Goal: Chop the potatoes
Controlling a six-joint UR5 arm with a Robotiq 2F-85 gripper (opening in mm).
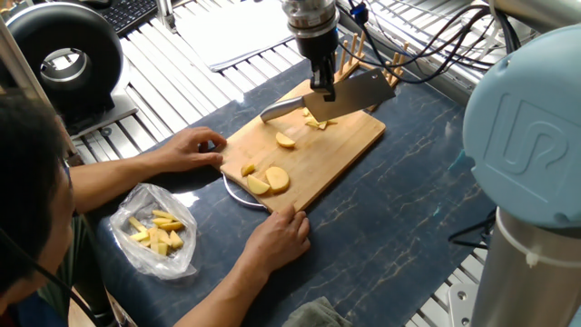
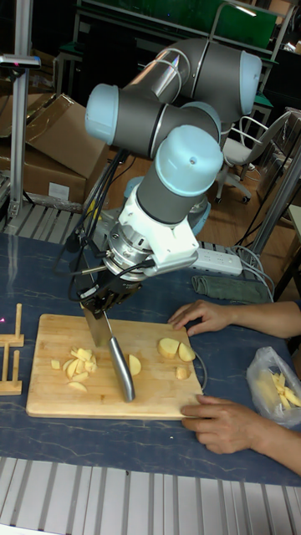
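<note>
My gripper is shut on a cleaver-style knife, whose steel handle sticks out over the wooden cutting board. The blade hovers just above a small heap of chopped potatoes. A single potato slice lies mid-board. Larger potato chunks sit at the board's near end. A person's hand rests at the board's left edge, and the other hand holds its near corner.
A clear plastic bag of yellow pieces lies beside the person. A wooden rack stands past the board's far end. A metal loop handle shows at the board's near end. A green cloth lies by the person's arm.
</note>
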